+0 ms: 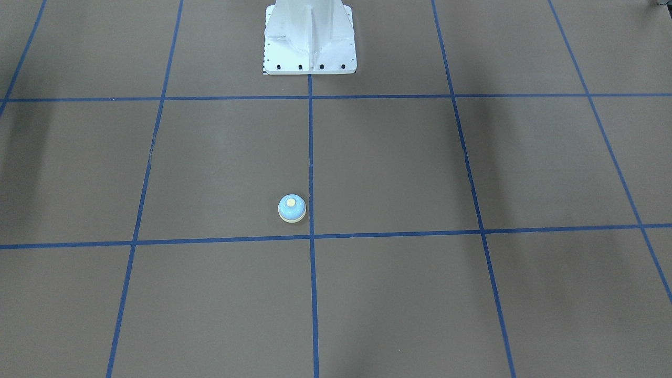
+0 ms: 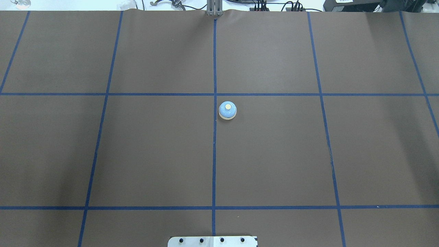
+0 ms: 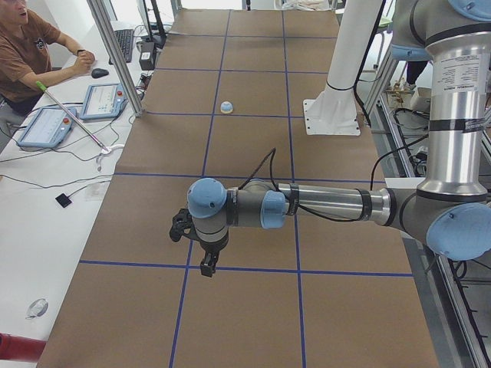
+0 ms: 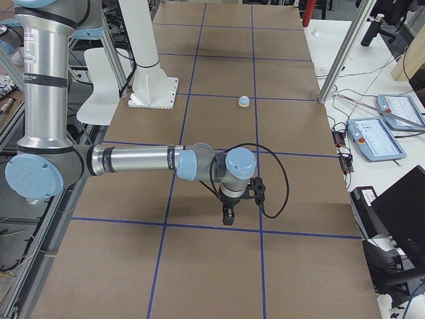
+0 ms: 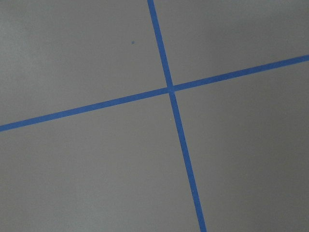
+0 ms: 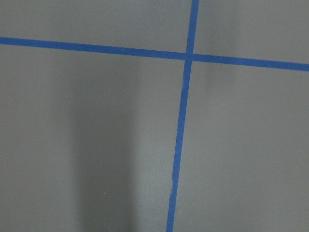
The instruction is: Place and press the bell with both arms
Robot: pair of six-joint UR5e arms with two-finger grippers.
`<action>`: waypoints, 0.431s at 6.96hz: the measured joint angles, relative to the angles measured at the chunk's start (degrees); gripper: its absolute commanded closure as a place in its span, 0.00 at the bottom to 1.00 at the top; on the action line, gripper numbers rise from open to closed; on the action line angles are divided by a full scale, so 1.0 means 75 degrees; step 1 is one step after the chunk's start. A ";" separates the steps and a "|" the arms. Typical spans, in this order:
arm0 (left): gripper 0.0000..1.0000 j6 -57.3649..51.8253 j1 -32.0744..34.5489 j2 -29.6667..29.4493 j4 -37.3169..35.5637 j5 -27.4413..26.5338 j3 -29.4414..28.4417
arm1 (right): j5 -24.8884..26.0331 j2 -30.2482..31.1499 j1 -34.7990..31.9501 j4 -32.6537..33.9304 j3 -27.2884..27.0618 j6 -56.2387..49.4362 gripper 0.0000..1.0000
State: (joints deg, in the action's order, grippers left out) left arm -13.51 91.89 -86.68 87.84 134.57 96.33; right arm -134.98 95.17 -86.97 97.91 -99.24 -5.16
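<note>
Closest up, from the table's left end: left arm [image 3: 322,203], forearm level, w/ left gripper [image 3: 205,264] pointing down above the mat [image 2: 154,154], near a crossing of blue tape [image 3: 345,271]. Can't tell whether spread or pressed together, as only this side view catches it. Same from the right end: right arm [image 4: 133,161] stretched level, right gripper [image 4: 228,216] pointing down well above a tape line. Again can't tell spread vs closed. Bell [image 2: 227,110] upright on the mat, cream button up, approx mid-table. Sits just to the robot's right of the ctr tape line, near the far cross line, out in front of the white pedestal [image 1: 310,42]. Lies btwn the two grippers along the table's length, well apart from both, touching neither. Wrist cams: plain mat and one tape crossing each. Person [image 3: 31,46] seated at a side desk past the mat's edge, top corner of the left-end view.
</note>
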 measured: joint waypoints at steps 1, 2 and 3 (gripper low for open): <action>0.00 -0.0016 0.0004 0.0072 0.0010 -0.0001 0.0020 | -0.0013 0.0032 -0.0018 0.0000 -0.0008 -0.0039 0.00; 0.00 -0.0023 0.0005 0.0104 0.0013 -0.0001 0.0039 | -0.0028 0.0040 -0.0023 -0.0003 -0.0024 -0.0051 0.00; 0.00 -0.0025 0.0005 0.0114 0.0012 -0.0002 0.0054 | -0.0029 0.0037 -0.0027 -0.0008 -0.0049 -0.0052 0.00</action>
State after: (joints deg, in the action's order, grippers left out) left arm -13.70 91.93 -85.82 87.93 134.56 96.73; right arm -135.20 95.45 -87.17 97.85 -99.61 -5.55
